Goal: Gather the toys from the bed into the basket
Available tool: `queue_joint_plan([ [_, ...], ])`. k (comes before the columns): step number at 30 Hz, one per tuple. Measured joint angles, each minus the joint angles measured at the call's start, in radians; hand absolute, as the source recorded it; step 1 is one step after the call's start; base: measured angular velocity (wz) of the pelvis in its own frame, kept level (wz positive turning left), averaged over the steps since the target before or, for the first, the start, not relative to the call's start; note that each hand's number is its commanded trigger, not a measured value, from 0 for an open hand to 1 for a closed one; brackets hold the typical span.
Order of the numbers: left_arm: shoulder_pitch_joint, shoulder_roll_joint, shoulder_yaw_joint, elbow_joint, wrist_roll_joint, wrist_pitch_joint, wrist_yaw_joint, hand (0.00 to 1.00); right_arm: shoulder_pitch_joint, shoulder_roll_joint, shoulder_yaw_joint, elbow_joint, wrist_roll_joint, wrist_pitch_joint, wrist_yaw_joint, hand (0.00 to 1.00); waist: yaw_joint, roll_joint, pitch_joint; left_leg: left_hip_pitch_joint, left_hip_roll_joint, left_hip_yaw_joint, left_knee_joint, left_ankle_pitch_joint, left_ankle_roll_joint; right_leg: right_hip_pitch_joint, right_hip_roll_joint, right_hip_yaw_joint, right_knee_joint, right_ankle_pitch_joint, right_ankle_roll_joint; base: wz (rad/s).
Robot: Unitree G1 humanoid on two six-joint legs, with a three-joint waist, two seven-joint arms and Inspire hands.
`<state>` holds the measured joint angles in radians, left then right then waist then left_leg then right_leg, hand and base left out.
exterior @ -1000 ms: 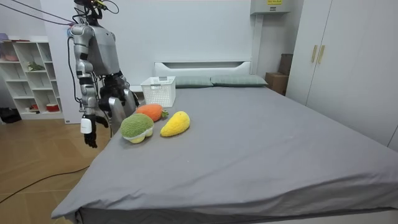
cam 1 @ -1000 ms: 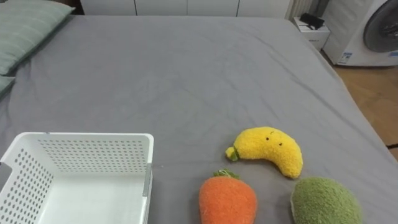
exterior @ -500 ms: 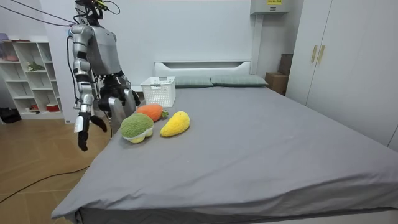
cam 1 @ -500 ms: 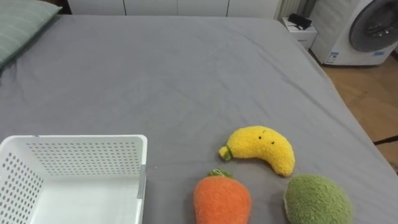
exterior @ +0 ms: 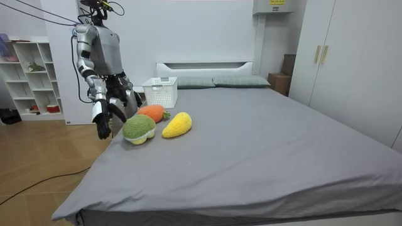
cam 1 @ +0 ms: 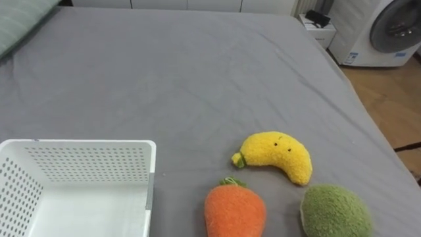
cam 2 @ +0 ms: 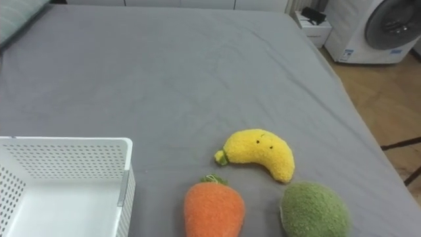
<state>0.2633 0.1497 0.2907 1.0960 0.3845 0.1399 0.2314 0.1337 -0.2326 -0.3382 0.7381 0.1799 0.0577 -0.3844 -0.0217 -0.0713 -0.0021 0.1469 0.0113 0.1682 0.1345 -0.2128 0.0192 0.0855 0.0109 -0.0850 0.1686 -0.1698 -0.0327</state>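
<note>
Three plush toys lie close together on the grey bed, at its near edge. They are a yellow banana, an orange carrot and a round green toy. A white perforated basket stands empty to their left. In the room view I stand at the bedside on the room view's left, facing the toys. My right hand hangs with loose fingers just beside the green toy, apart from it and holding nothing.
A washing machine and a small white stand are beyond the bed's right side, over wooden floor. A striped pillow lies at the far left. Shelves stand behind me and wardrobes across the room.
My right arm has swung out from my side and then in toward the bed, ending next to the green toy. The eye view has shifted slightly. The toys and basket have not moved.
</note>
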Motion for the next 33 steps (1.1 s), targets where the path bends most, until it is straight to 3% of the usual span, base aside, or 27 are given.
queue_joint_plan([
  [6,0.001,0.003,-0.001,-0.017,0.002,0.004,0.0,0.0,0.004,0.001,0.008,-0.223,-0.153,-0.003,-0.031,0.0,-0.003,0.005,0.0034,-0.005,0.001,0.011,-0.001,0.0,0.0,-0.016,-0.001,0.002,0.002,0.001,0.0,-0.05],
  [8,-0.001,0.002,-0.002,-0.018,0.001,0.006,0.0,0.0,0.006,0.004,0.018,-0.3,-0.185,-0.003,-0.028,0.0,-0.002,0.006,0.0005,-0.012,0.001,0.011,0.0,0.0,0.0,-0.016,-0.001,0.002,0.005,0.001,0.0,0.0],
  [16,-0.004,-0.003,-0.017,-0.029,0.0,0.016,0.004,0.0,0.004,0.011,0.082,-0.429,-0.191,-0.002,-0.017,0.0,0.004,0.003,-0.001,-0.012,0.001,0.01,0.002,0.0,0.0,-0.019,-0.002,0.001,0.003,0.001,0.0,0.0],
  [27,0.007,-0.012,-0.041,-0.029,-0.002,0.025,0.039,0.0,0.002,0.012,0.123,-0.439,-0.23,0.008,-0.002,0.0,0.01,0.005,0.0008,-0.013,0.008,0.011,0.001,0.0,0.0,-0.018,-0.002,0.0,0.003,0.001,0.0,0.0],
  [33,0.006,-0.014,-0.04,-0.028,-0.001,0.025,0.038,0.0,0.003,0.012,0.162,-0.414,-0.319,0.011,0.067,0.0,0.025,0.004,0.0009,-0.013,0.008,0.007,0.001,0.0,0.0,-0.015,-0.002,-0.004,0.002,0.002,0.0,0.01],
])
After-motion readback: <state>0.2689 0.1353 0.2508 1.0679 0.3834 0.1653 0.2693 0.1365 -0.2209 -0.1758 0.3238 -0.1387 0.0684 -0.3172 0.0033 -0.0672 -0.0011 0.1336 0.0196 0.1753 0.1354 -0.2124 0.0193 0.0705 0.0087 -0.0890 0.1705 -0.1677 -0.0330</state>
